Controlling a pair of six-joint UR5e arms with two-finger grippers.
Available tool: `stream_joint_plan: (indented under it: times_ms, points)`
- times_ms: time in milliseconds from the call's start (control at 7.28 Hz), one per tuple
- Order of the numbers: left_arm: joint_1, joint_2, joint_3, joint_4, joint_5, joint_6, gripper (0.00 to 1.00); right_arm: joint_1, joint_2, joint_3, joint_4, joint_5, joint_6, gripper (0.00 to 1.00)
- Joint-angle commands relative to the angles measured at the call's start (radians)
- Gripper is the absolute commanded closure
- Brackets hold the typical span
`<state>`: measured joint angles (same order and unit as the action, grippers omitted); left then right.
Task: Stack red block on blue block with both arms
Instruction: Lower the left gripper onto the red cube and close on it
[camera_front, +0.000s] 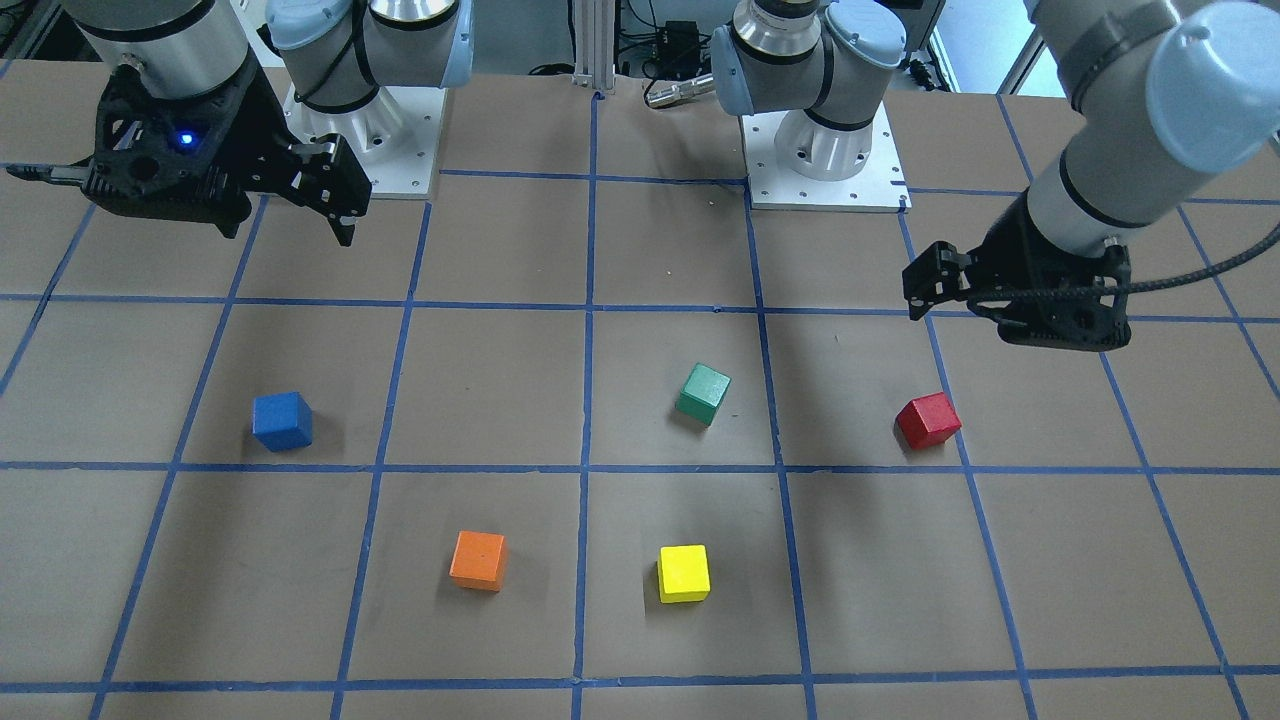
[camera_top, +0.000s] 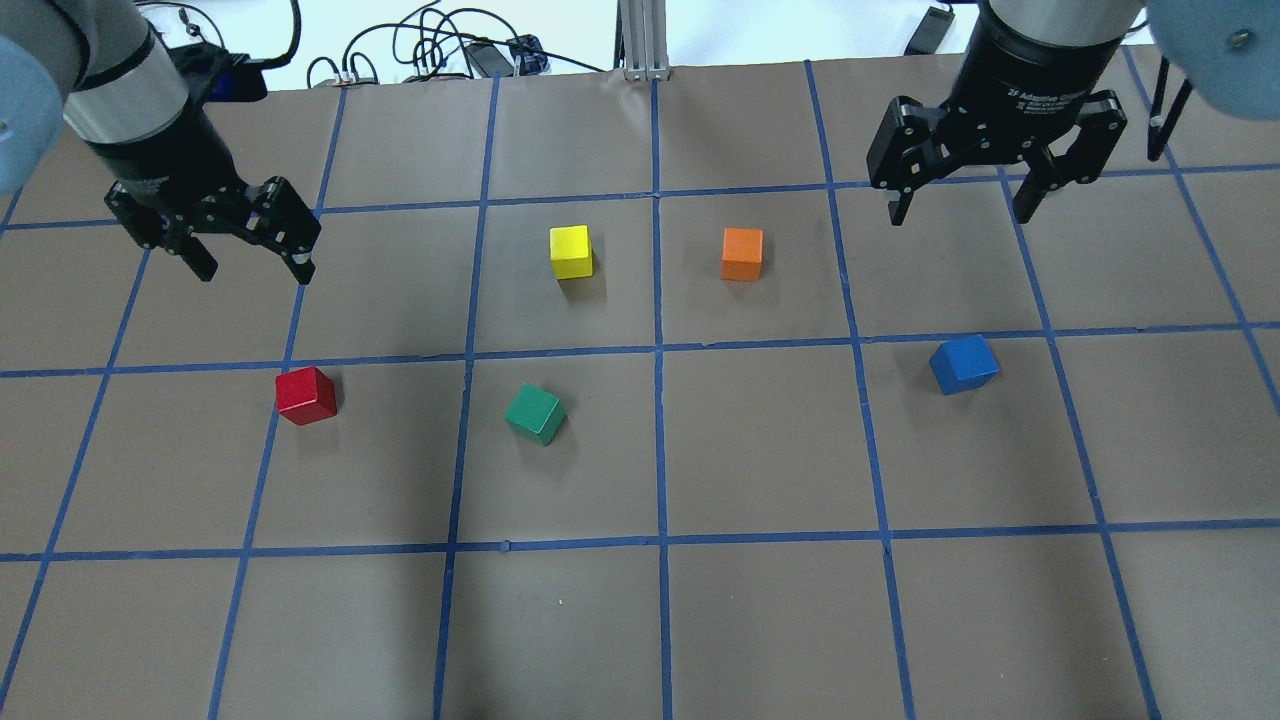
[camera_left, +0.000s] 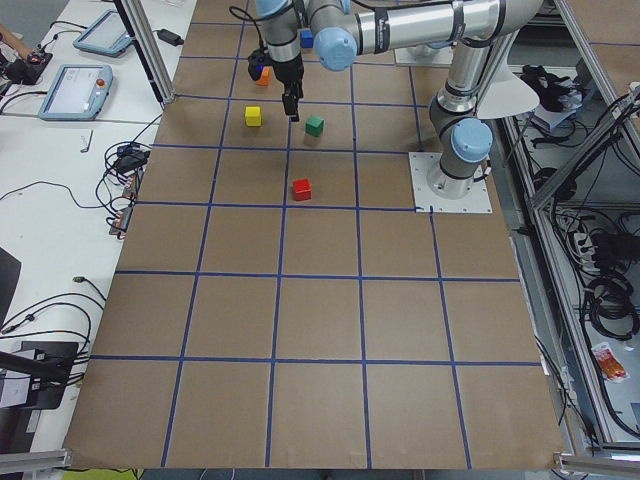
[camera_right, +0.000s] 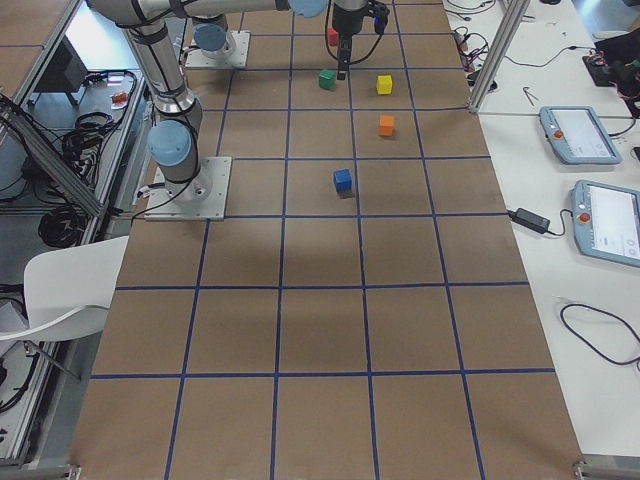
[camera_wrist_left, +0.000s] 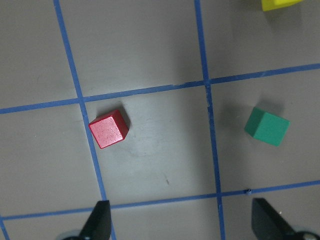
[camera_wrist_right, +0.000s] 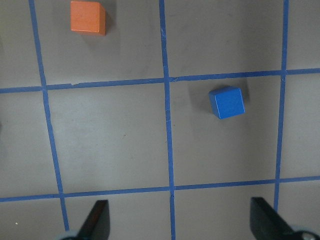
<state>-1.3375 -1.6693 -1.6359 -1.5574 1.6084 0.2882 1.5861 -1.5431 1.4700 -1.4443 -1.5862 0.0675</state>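
Brown paper tabletop (camera_top: 760, 450) w/ blue tape grid; status of a two-arm stack.

Red block (camera_top: 306, 395) sits alone on my left side. Blue block (camera_top: 963, 364) lies well apart on my right side. Green block (camera_top: 535, 414), yellow block (camera_top: 571, 251) & orange block (camera_top: 742, 254) lie between them.

My left gripper (camera_top: 252, 265) hangs raised near the red block, jaws spread wide, holding nothing. My right gripper (camera_top: 960, 212) hangs likewise near the blue block, wide & empty.

Progress: nil as far as shown. Red is not yet grasped and blue's top face is bare. Left to do, by my reckoning: pick red w/ left, bring it across (prob. a pass to right), then set it square on blue.

Hard to make out:
- Wrist views show only my fingertips at the bottom edge.
- Yellow is cut off at the top of the left wrist view.
- In both side views the grippers are too small to judge, and my arms partly screen the far blocks.
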Motion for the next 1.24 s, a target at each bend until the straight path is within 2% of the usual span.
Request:
stream_joint_plan:
  times_ms: [0, 137, 275, 687, 824, 1099]
  points:
    - [0.076, -0.053, -0.227, 0.332, 0.007, 0.035, 0.0, 0.0, 0.0, 0.001, 0.002, -0.003, 0.0, 0.0]
    - [0.086, -0.076, -0.305, 0.476, 0.008, 0.031, 0.0, 0.0, 0.0, 0.006, 0.005, -0.003, -0.003, 0.0]
    - [0.089, -0.101, -0.336, 0.537, 0.01, 0.022, 0.0, 0.0, 0.0, 0.01, 0.01, -0.003, -0.009, 0.0]
    - [0.136, -0.176, -0.387, 0.612, 0.007, -0.009, 0.0, -0.002, -0.005, 0.012, 0.01, -0.008, -0.012, 0.0]
    - [0.136, -0.191, -0.389, 0.614, 0.008, -0.009, 0.16, -0.008, -0.008, 0.015, 0.016, -0.017, -0.014, 0.0]
    - [0.13, -0.199, -0.378, 0.616, 0.008, -0.011, 0.93, -0.002, -0.011, 0.015, 0.051, -0.003, -0.015, 0.0]
